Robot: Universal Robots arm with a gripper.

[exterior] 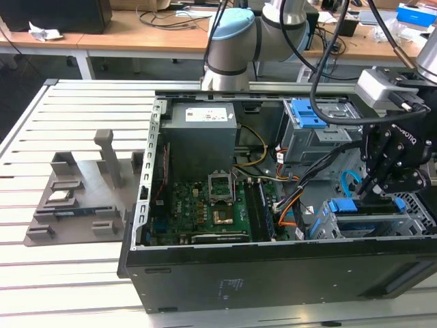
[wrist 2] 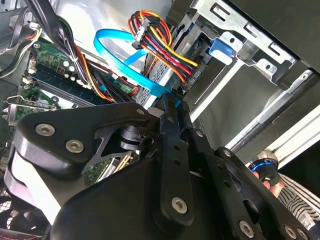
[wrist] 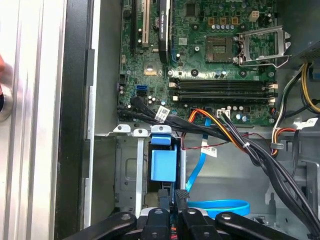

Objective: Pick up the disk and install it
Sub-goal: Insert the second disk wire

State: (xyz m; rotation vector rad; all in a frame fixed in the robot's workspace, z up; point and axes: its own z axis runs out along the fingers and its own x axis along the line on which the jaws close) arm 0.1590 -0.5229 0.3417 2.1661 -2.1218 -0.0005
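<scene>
One open computer case (exterior: 225,273) lies on its side on a slatted table (exterior: 68,287), its motherboard (exterior: 205,212) facing up and a grey power supply (exterior: 201,137) set against the far wall. Free room is scarce at the exterior view's right end of the case, where the metal drive cage (exterior: 382,222) sits tight against the case wall, with cable bundles (exterior: 293,205) crossing the gap between cage and board. The black gripper (exterior: 372,190) hangs directly over that cage, fingertips down at its top edge. Under it, a blue-framed disk (exterior: 362,208) lies in the cage, its blue edge level with the cage rim. In the first wrist view the fingertips (wrist: 172,197) are slightly apart, a strip of blue showing between them, just beside the blue tab (wrist: 163,165) of the cage slot. A blue data cable (wrist: 220,206) loops near the fingers on the case floor. Left of the case in the exterior view, a grey fixture (exterior: 75,198) stands well apart on the table.
</scene>
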